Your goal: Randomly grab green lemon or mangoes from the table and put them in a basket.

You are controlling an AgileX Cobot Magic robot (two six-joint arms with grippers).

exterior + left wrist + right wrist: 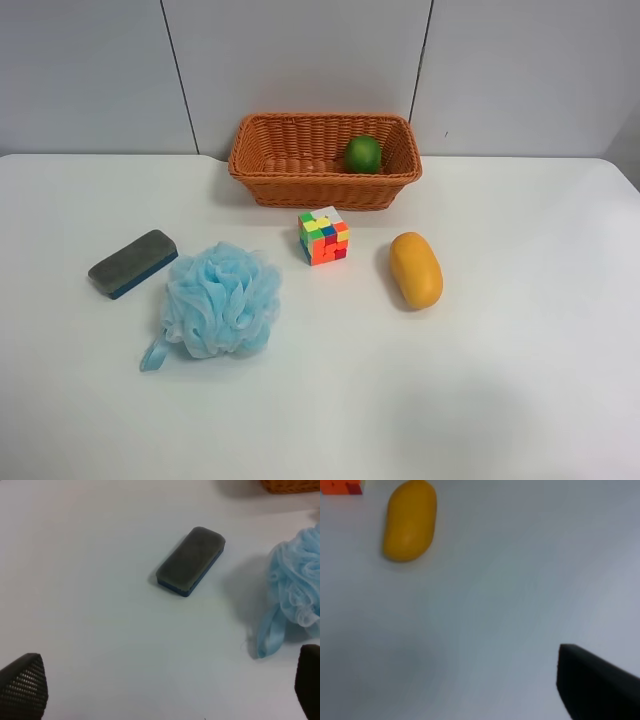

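The left pincer (165, 685) stands wide apart over bare desk (500, 400), holding nothing; beyond it lie a grey-blue eraser (190, 561) and a blue bath pouf (295, 595). Only one finger of the right pincer shows, but that pincer is wide open too. The mango lies on the desk beside a puzzle cube (324, 236). Farthest, the green lemon (363, 154) sits inside the basket (270, 160).

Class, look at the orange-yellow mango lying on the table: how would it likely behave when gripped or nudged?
The mango looks smooth and rounded, so fingers may slip on it. Its oblong shape lying flat on the table suggests it would probably roll sideways if nudged. It appears firm rather than floppy.
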